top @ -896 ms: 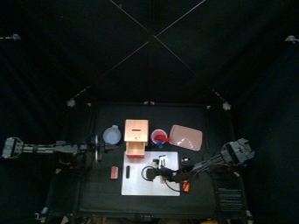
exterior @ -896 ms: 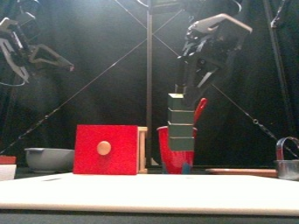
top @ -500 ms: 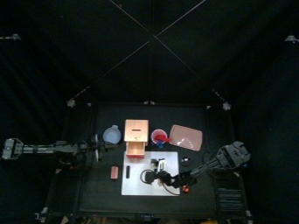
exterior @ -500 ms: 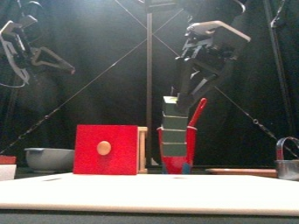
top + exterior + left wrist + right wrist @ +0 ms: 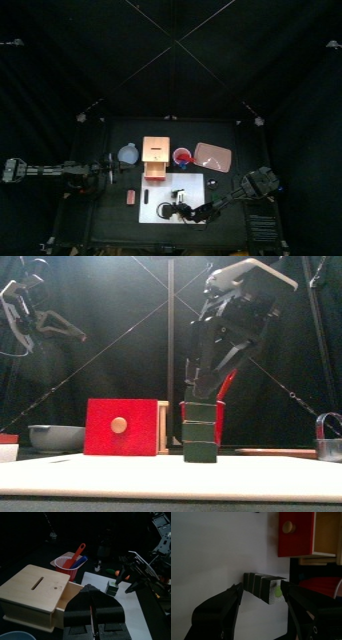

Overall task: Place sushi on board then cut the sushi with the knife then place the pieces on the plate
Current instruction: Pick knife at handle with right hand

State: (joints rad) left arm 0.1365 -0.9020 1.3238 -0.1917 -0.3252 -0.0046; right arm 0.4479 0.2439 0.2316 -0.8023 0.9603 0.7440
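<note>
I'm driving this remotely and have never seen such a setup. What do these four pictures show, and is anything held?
This is a robot: two black arms, each ending in a two-fingered hand, at a small black table. One picture looks down from above, one looks level from the table's front edge, and one comes from each wrist. On the table are a white board, a wooden box with a red drawer front, a red cup with toy knives, a blue-grey bowl and a pink tray. The right hand is around the dark green sushi roll, which stands upright on the board; whether it grips is unclear. The left hand rests at the left, empty.
</note>
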